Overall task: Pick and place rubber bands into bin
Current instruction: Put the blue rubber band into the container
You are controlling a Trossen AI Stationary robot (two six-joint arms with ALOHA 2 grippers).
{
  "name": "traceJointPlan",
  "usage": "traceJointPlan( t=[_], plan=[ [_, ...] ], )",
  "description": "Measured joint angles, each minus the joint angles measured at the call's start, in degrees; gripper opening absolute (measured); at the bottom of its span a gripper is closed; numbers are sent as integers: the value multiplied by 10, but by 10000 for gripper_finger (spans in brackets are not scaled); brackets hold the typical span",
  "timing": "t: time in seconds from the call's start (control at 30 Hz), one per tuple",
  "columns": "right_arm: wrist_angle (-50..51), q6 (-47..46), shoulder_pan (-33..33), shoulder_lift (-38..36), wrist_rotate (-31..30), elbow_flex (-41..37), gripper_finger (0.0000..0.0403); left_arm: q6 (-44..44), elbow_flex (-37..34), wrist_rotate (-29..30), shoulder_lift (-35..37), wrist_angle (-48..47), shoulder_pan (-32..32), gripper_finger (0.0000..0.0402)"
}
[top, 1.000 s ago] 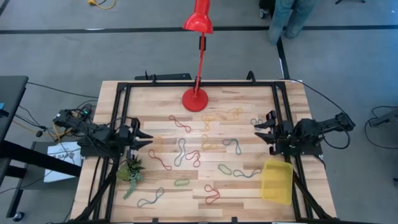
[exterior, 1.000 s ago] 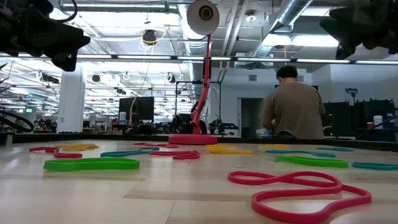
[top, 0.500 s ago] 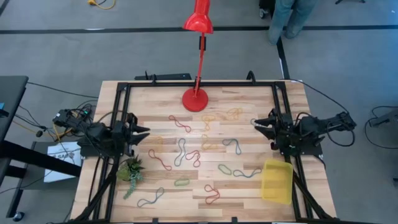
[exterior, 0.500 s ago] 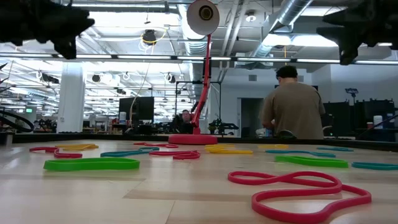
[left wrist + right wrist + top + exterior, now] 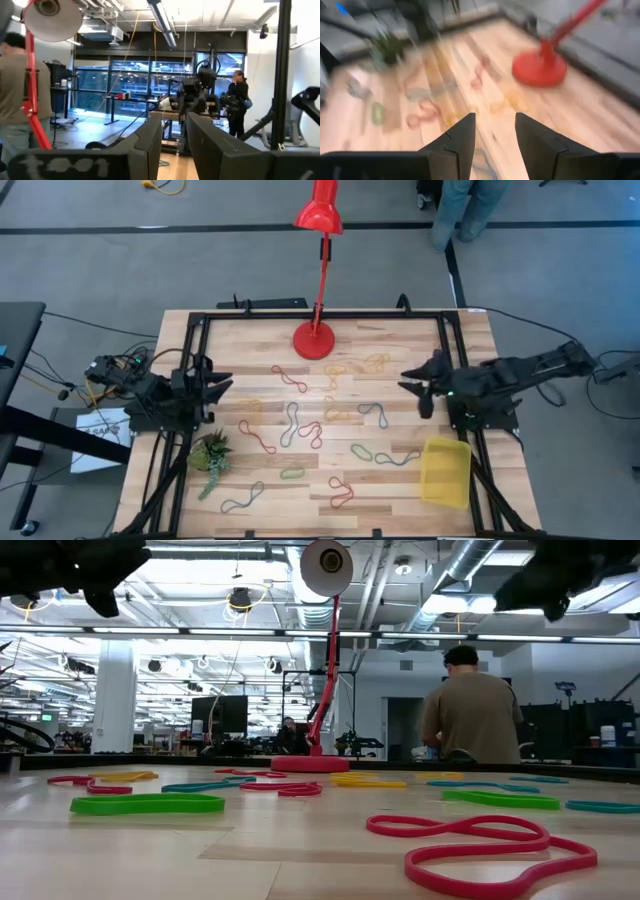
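Observation:
Several rubber bands [image 5: 300, 425] in red, yellow, green and grey-blue lie flat and scattered over the wooden table; up close in the low view are a green one [image 5: 147, 803] and a red one [image 5: 480, 840]. The yellow bin [image 5: 445, 470] sits on the table at the near right corner. My left gripper [image 5: 218, 385] hovers at the left side, open, pointing slightly up [image 5: 175, 145]. My right gripper [image 5: 414, 387] hovers above the right side, open and tilted down toward the bands [image 5: 495, 135]. Nothing is between either pair of fingers.
A red lamp's round base [image 5: 318, 340] stands at the far middle, its stem rising over the table. A small green plant [image 5: 210, 455] lies near the left edge. A black frame [image 5: 320, 314] borders the table. A person [image 5: 470, 715] stands in the room beyond.
My right gripper has reached out toward the table's middle and tipped downward. My left gripper has lifted a little and tipped upward, shifting toward the far edge. The bands and the bin have stayed where they were.

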State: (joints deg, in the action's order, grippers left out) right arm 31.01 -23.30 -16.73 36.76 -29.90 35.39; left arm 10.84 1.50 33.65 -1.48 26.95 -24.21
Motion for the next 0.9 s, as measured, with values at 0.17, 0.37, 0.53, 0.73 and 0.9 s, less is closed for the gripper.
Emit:
traceJointPlan(
  t=[0.17, 0.37, 0.53, 0.73, 0.9],
  plan=[
    [-11, -7, 0, 94, -1, 1, 132, -10, 41, 2, 0, -73, 0, 82],
    [-69, -7, 0, 210, 3, 1, 132, -15, 120, 20, 0, -182, 0, 82],
    [-107, -5, 0, 305, 36, 1, 132, 12, 131, 46, 0, -188, 0, 82],
    [-107, -2, 0, 379, 45, 1, 132, 14, 131, 38, 0, -193, 0, 82],
    [-106, 8, 5, 404, 48, 1, 132, 14, 131, 38, 0, -184, 0, 82]
  ],
)
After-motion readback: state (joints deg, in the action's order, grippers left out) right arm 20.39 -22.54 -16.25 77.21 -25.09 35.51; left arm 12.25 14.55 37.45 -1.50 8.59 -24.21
